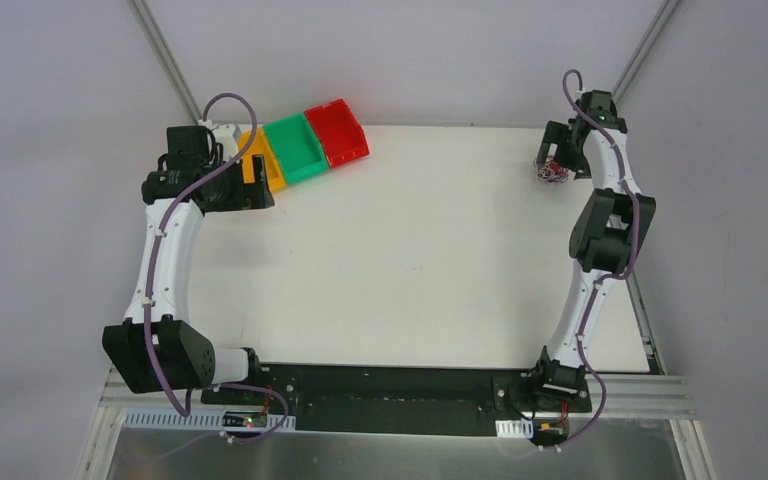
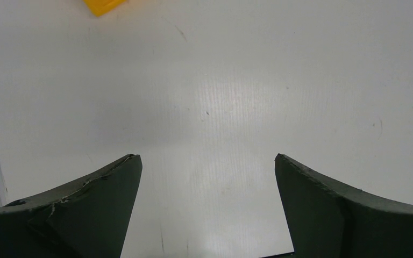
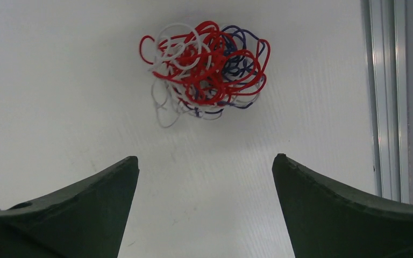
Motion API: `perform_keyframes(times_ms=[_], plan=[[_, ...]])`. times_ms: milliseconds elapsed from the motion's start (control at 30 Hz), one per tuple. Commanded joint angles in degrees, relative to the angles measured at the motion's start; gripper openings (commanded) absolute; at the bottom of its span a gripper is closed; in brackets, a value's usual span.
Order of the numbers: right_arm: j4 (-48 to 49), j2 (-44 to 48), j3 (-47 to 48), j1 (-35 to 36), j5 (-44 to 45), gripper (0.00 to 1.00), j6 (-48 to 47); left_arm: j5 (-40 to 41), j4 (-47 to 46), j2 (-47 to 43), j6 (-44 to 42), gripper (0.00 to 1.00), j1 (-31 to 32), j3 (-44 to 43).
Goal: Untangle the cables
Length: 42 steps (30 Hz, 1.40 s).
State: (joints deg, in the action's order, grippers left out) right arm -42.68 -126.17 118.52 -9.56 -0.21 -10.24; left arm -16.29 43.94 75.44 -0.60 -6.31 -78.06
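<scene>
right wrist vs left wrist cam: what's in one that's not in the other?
Right wrist only: the cables, a tangled ball of red, white and blue loops on the table, ahead of the right gripper; a metal rail at the right. Left wrist only: a yellow bin corner at the top edge, beyond the left gripper. Both: white table, dark fingers spread open, holding nothing.

Pale grey walls, white table, aluminium corner rails
</scene>
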Motion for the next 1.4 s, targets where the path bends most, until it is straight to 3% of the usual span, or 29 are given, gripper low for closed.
perform_keyframes(times_ms=[0, 400, 467, 667, 700, 767, 900, 1033, 1067, 1167, 1200, 1267, 1367], plan=[[2.6, -4.8, 4.8, -0.8, 5.8, 0.99, -2.2, -1.0, -0.6, -0.8, 0.0, 0.99, 0.7, -1.4], [12.7, -15.3, 9.7, 2.4, 9.5, 0.96, -4.7, -2.9, -0.5, 0.2, -0.2, 0.99, 0.6, -0.2], [13.9, -15.6, 9.5, 3.1, 8.7, 0.84, -5.2, -3.3, -0.5, 0.7, -0.3, 0.99, 0.6, 0.0], [10.5, -11.4, 4.5, 3.6, -1.2, 0.25, -4.9, -5.7, -0.3, 0.4, -2.6, 0.99, 0.6, -0.2], [10.3, -9.1, 1.8, 3.9, -3.4, 0.18, -4.5, -6.6, -0.3, 0.0, -3.1, 0.99, 0.6, 0.0], [10.1, -1.5, -5.0, 4.9, -7.9, 0.14, -2.9, -10.9, 0.0, -0.8, -4.3, 0.99, 0.6, 0.5], [8.8, 12.7, -22.4, 10.9, -19.9, 0.15, 0.5, -25.3, 1.2, -2.4, -7.2, 0.99, 1.1, 2.7], [5.0, 22.3, -32.6, 21.4, -24.0, 0.19, 2.7, -33.6, 1.2, -1.4, -6.8, 0.99, 2.5, 5.0], [4.5, 23.8, -34.5, 23.9, -24.0, 0.25, 3.8, -35.2, 1.3, -0.7, -6.5, 0.99, 3.0, 5.4], [1.0, 25.8, -36.5, 29.6, -25.3, 0.69, 6.9, -39.0, 1.3, 1.2, -6.1, 0.99, 5.8, 6.7], [-0.1, 26.2, -36.8, 30.3, -26.9, 0.77, 8.3, -39.5, 1.3, 1.7, -6.3, 0.99, 7.1, 7.0], [-0.8, 27.4, -38.0, 30.4, -29.2, 0.84, 10.1, -39.7, 0.9, 2.6, -6.4, 0.99, 10.0, 8.0], [0.2, 29.3, -41.4, 30.5, -28.1, 0.85, 10.1, -39.9, -0.5, 4.2, -6.0, 0.97, 13.6, 10.5]])
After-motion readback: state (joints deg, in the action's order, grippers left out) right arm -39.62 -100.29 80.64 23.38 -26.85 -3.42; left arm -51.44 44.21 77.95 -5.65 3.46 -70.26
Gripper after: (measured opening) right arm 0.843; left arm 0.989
